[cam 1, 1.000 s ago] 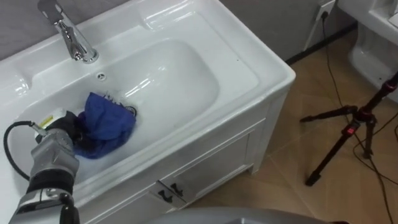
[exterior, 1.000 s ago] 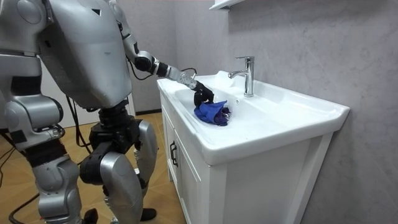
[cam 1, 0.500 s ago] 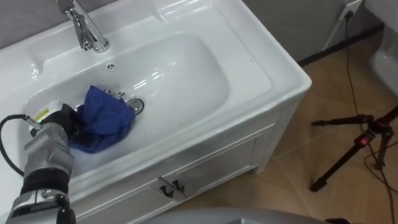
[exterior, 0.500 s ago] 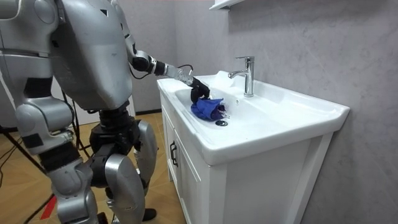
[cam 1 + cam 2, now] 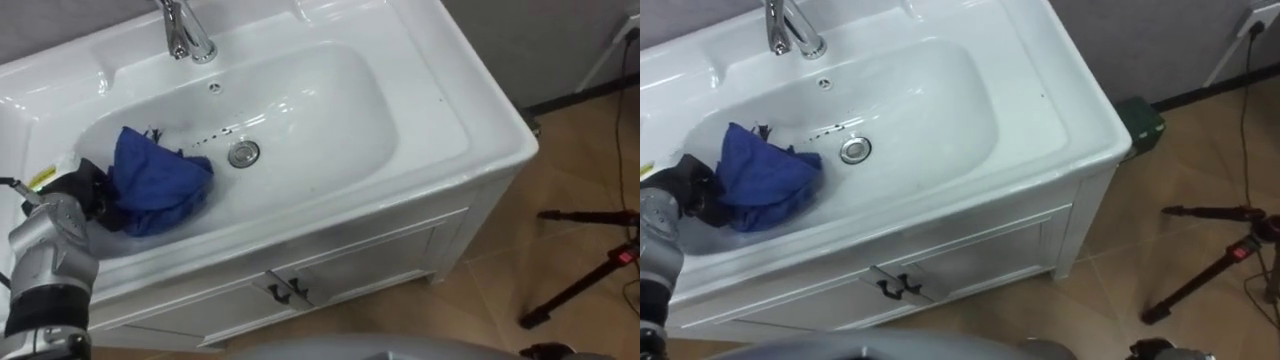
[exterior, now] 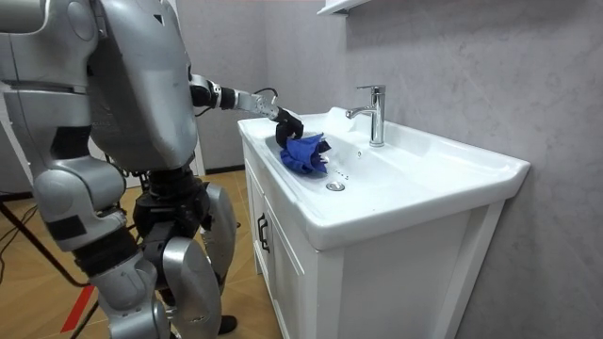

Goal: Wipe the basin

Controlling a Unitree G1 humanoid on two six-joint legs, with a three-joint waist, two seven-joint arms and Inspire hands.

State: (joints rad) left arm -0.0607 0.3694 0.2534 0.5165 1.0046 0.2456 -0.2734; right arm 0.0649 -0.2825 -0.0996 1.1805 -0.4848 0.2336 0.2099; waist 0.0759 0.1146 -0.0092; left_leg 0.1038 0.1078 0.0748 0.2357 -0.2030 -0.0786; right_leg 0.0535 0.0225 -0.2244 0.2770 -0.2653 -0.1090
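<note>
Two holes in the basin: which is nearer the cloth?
The metal-ringed drain on the basin floor, just beside the blue cloth. The small overflow hole sits higher, on the back wall below the tap.

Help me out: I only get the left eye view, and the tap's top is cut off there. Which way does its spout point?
Observer: In the room view the faucet stands upright, and its spout reaches over the basin toward the front, the room view's left.
Operator: Is anything mounted above it?
Observer: Yes, the edge of a white shelf shows on the wall, above the faucet and slightly to the room view's left.
Operator: Where is the robot standing?
Observer: In front of the cabinet, on the room view's left. Its left arm is stretched out, with the left hand on the blue cloth in the basin.
</note>
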